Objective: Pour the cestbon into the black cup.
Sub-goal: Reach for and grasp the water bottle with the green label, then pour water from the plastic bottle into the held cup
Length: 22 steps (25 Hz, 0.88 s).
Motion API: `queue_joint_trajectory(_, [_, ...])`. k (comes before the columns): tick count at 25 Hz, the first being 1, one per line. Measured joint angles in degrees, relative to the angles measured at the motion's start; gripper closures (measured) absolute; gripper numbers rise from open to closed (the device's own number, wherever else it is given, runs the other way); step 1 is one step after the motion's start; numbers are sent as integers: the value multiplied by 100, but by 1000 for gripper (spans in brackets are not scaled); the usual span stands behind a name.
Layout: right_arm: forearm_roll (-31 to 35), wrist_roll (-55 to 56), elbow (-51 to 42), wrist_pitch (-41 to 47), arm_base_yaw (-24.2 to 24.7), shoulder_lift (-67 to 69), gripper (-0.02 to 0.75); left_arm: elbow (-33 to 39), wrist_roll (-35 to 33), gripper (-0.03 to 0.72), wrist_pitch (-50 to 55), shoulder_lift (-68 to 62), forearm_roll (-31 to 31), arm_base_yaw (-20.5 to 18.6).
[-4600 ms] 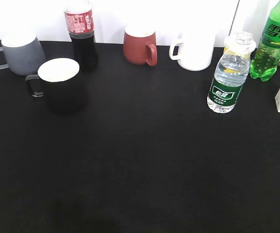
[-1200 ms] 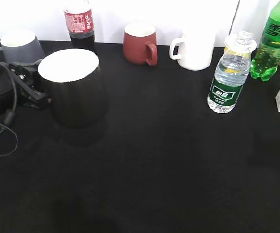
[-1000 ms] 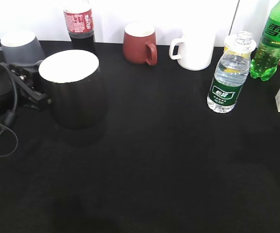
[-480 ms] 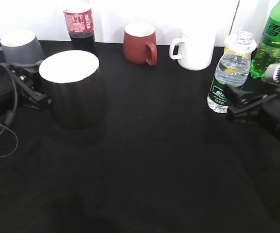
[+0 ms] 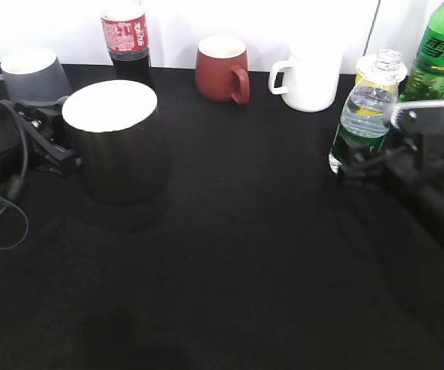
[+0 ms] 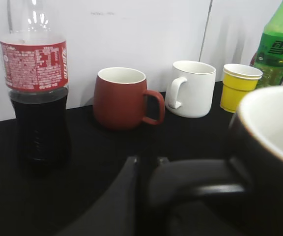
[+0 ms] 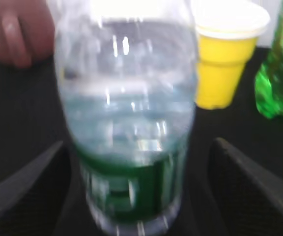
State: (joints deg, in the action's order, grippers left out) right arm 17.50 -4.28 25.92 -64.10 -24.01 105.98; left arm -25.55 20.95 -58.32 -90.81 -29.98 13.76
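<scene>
On the left, the black cup (image 5: 118, 142) is held by its side handle in the left gripper (image 5: 52, 146), whose fingers are pressed onto the handle (image 6: 195, 179). The cup seems to be kept upright with its white inside facing up, probably so that it can receive the water. It is raised above the table.

On the right, the water bottle (image 5: 363, 116) stands upright and uncapped on the table, just in front of a yellow cup (image 7: 227, 54) and beside a green soda bottle (image 5: 438, 50). The right gripper (image 5: 361, 163) is spread wide, one finger on each side of the bottle's green label (image 7: 131, 189); no contact is visible, so the grip is judged not yet made. The fingers sit low on the bottle, likely to leave its neck free for tipping.

The right wrist view is blurred, so the label's characters cannot be read. The lower part of the bottle is covered by the gripper in the exterior view, and both arms are cut off at the frame edges.
</scene>
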Motion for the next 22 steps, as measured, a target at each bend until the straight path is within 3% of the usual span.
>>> queue_joint_trajectory(5, [242,-46,826,47,0,641,103,0,0,636,0,0,-165,0])
queue_joint_trajectory(9, [290,-197,925,52,0,789,237,0,0,636,0,0,-223,0])
queue_joint_trajectory(15, [303,-203,925,-106,0,829,239,0,0,636,0,0,-448,14])
queue_joint_trajectory(17, [249,-219,900,13,0,664,239,0,0,636,0,0,-495,358])
queue_joint_trajectory(19, [-353,-760,827,387,0,-172,239,-36,0,636,61,0,-504,889])
queue_joint_trajectory(22, [-1177,-1507,822,1737,0,-1918,246,-656,0,636,392,-32,-525,1402])
